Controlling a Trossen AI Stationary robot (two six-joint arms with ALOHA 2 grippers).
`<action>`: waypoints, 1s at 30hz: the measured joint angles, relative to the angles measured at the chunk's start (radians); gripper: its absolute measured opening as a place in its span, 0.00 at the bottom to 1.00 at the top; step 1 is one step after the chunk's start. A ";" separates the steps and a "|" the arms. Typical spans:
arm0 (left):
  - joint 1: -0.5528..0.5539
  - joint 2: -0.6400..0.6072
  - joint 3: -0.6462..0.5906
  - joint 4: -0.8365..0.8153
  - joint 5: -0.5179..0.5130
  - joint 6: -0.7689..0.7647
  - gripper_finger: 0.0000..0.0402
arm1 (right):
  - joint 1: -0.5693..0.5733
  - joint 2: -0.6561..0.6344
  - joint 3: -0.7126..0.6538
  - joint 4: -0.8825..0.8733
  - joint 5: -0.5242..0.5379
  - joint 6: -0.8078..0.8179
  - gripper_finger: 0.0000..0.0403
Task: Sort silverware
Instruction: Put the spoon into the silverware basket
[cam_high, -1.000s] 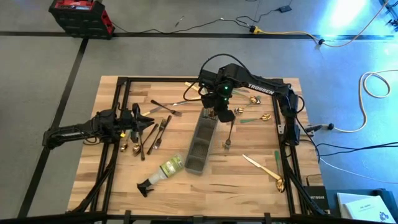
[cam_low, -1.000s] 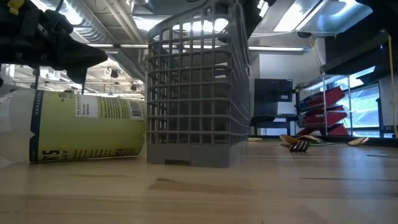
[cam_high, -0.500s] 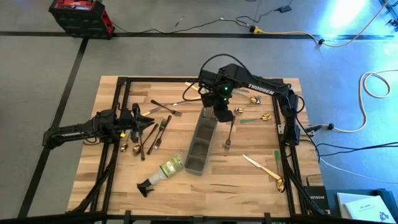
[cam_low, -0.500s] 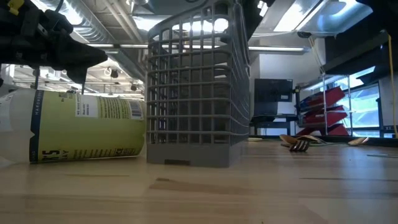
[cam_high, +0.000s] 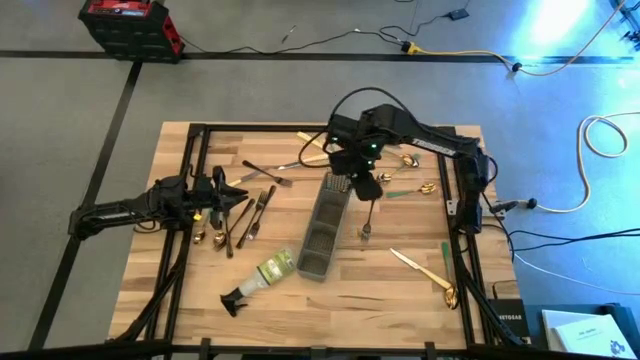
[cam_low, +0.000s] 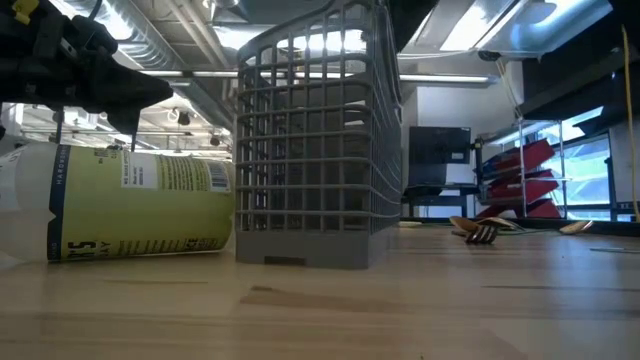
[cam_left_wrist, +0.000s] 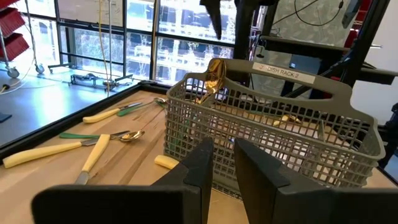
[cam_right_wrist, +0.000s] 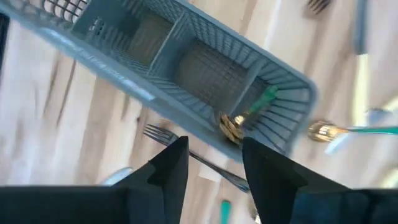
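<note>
Two dark arms over wooden table (cam_high: 380, 290). Grey mesh caddy (cam_high: 323, 228) at centre; end compartment holds green-handled gold spoon (cam_right_wrist: 239, 121), bowl up. Right gripper (cam_right_wrist: 214, 163) above that end, fingers apart, empty. Left gripper (cam_left_wrist: 222, 160) well above table at left, fingers nearly closed, empty. Spray bottle (cam_high: 262, 274) partly cut off in low view. Loose silverware (cam_high: 250, 215) scattered, details hard to make out.
</note>
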 joint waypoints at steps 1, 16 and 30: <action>0.000 0.000 0.000 0.000 0.000 0.000 0.13 | 0.004 -0.020 0.000 0.000 0.030 0.000 0.34; 0.000 0.000 0.000 0.000 0.000 0.000 0.13 | -0.018 -0.280 -0.190 0.002 0.164 0.096 0.34; 0.000 0.000 0.000 0.000 0.000 0.000 0.13 | -0.328 -0.453 -0.780 0.378 0.191 0.200 0.25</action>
